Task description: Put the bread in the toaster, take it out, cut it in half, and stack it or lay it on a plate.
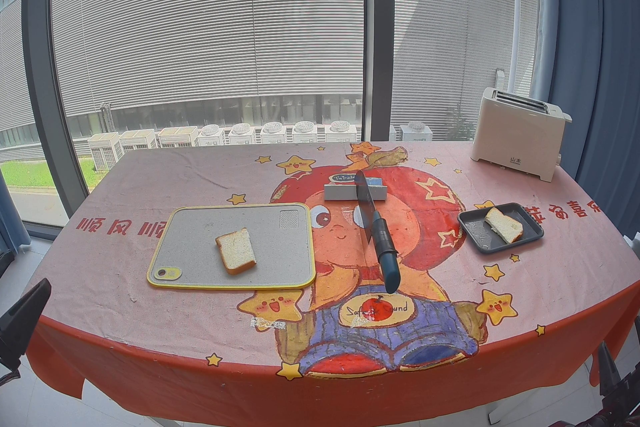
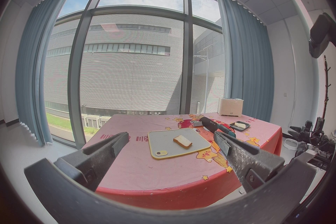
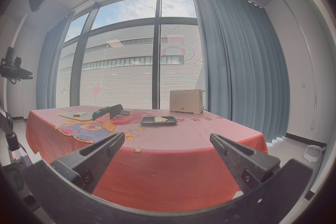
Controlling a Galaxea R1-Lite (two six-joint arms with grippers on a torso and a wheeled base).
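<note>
A half slice of bread (image 1: 236,250) (image 2: 182,141) (image 3: 79,114) lies on the grey cutting board (image 1: 200,228) with a yellow rim, left of the table's centre. Another piece of bread (image 1: 504,225) (image 3: 161,119) rests in the dark tray (image 1: 480,235) (image 3: 147,121) on the right. A knife (image 1: 377,231) (image 2: 217,126) (image 3: 105,112) with a dark handle leans on its small stand (image 1: 343,189) mid-table. The cream toaster (image 1: 519,131) (image 2: 230,106) (image 3: 186,101) stands at the far right. My left gripper (image 2: 171,146) hangs open off the table's front left corner, my right gripper (image 3: 166,146) open off its front right side. Both are empty.
The table (image 1: 133,181) wears a pink cartoon cloth and stands against a large window. Blue curtains (image 1: 600,48) hang behind the toaster. Bare cloth lies between the board, the knife and the tray.
</note>
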